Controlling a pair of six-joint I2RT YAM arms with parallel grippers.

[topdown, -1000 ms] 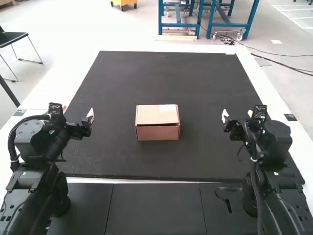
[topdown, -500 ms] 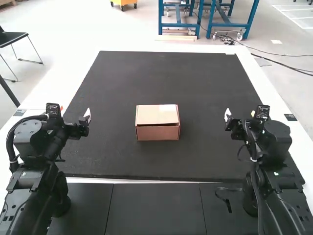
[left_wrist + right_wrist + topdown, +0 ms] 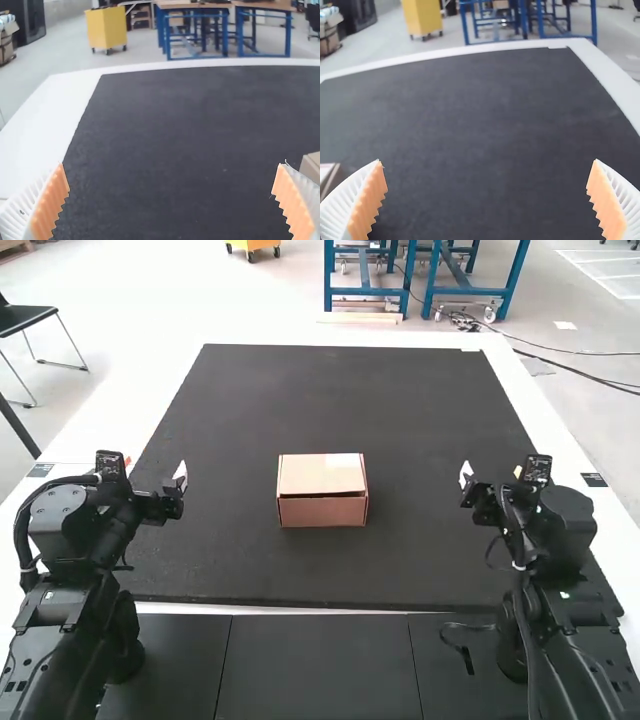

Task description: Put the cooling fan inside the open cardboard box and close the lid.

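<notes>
Above the black mat (image 3: 340,390), flanking the cardboard box (image 3: 322,490): the left hand (image 3: 181,478) and the right hand (image 3: 464,480), both gaping empty.
To the left of the box and well apart from it, the left hand is hovering well above the mat's edge, its white ribbed fingers with orange pads (image 3: 49,206) standing wide apart and gripping nothing. The box itself is sitting upright in the middle of the mat, which is covering most of the white bench (image 3: 110,410); its top flaps are lying flat and shut, so what it is holding cannot be told. To the right of the box, also well apart from it, the right hand is hanging well above the mat, its orange pads (image 3: 604,201) likewise spread wide and holding nothing.
</notes>
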